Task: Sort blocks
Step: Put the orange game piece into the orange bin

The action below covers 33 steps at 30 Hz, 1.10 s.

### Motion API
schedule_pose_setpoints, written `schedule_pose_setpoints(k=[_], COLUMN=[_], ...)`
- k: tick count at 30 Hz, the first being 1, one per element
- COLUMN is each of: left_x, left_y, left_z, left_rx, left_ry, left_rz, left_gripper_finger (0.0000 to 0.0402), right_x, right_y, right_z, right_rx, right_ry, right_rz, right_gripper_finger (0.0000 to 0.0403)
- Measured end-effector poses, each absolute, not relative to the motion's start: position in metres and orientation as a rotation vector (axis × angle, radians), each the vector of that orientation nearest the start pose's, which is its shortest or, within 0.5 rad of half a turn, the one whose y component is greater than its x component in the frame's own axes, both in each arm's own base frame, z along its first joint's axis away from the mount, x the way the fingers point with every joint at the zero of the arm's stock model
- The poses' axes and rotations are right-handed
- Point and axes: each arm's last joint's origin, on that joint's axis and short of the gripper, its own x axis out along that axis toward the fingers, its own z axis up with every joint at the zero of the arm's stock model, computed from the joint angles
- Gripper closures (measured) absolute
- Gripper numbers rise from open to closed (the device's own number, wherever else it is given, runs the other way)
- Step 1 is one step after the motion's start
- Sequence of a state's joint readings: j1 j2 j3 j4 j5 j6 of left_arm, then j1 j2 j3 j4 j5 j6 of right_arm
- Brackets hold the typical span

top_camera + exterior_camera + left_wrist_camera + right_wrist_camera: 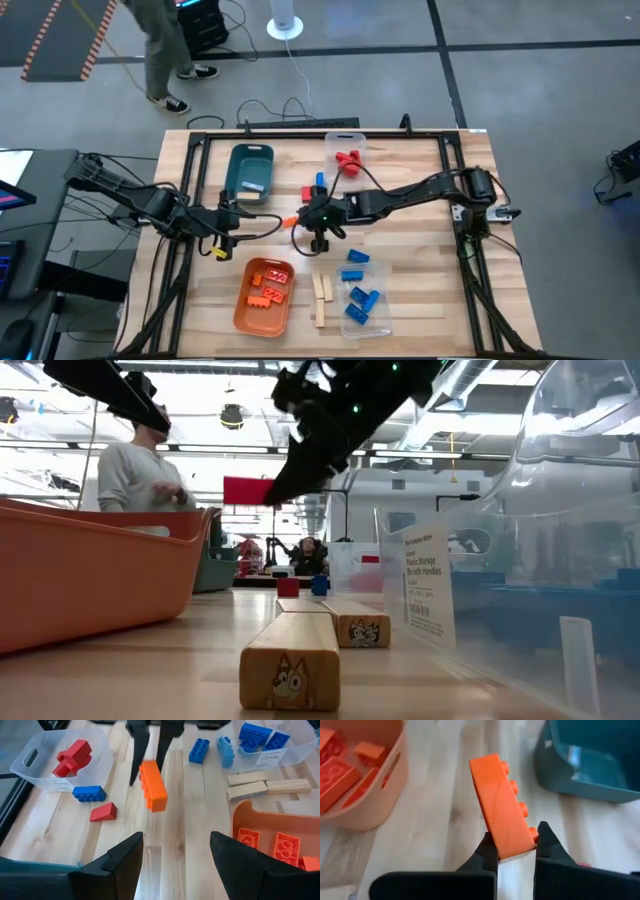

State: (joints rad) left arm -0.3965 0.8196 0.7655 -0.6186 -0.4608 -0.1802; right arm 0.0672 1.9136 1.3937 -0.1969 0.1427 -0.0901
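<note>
Orange brick (505,807) held clear of the counter (420,180), pinched at one end by the right gripper (512,842). The gripper is closed on the brick, one finger on each broad side; most of the brick juts out past the fingertips, studs along one edge. Left wrist view shows the same brick (152,786) hanging tilted under the right gripper (150,762), with bare wood beneath.

Orange tray (262,320), already holding a few orange pieces, lies toward the front-left of the counter from the gripper (300,218), near but not below it. Judgement: the carry must go toward that tray; the brick's long axis points roughly toward the left arm.

Left gripper (176,852) waits just left of the brick, fingers apart, holding nothing. It is the nearer arm to the tray, but the brick is in the right one.

Loose on the counter beyond: blue brick (89,794), red wedge (103,812), wooden pieces (265,787).
</note>
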Motion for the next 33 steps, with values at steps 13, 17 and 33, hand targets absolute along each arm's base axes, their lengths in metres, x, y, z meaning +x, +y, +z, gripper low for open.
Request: schedule_pose_setpoints(k=[13,17,33], left_x=[0.154,0.154,0.155], left_y=[-0.048,-0.048,-0.048], left_z=[0.286,0.286,0.288], left_rx=[0.126,0.130,0.122], left_ry=[0.576,0.573,0.556], left_rz=[0.192,0.205,0.204], left_gripper_finger=[0.0178,0.0178,0.0178], right_x=[0.412,0.411,0.458], right_y=[0.081,0.100,0.142], right_z=[0.240,0.242,0.200], right_rx=[-0.137,-0.115,-0.074], right_ry=[0.631,0.596,0.640], right_rz=[0.128,0.172,0.289], right_gripper_finger=[0.0376,0.0376,0.0376])
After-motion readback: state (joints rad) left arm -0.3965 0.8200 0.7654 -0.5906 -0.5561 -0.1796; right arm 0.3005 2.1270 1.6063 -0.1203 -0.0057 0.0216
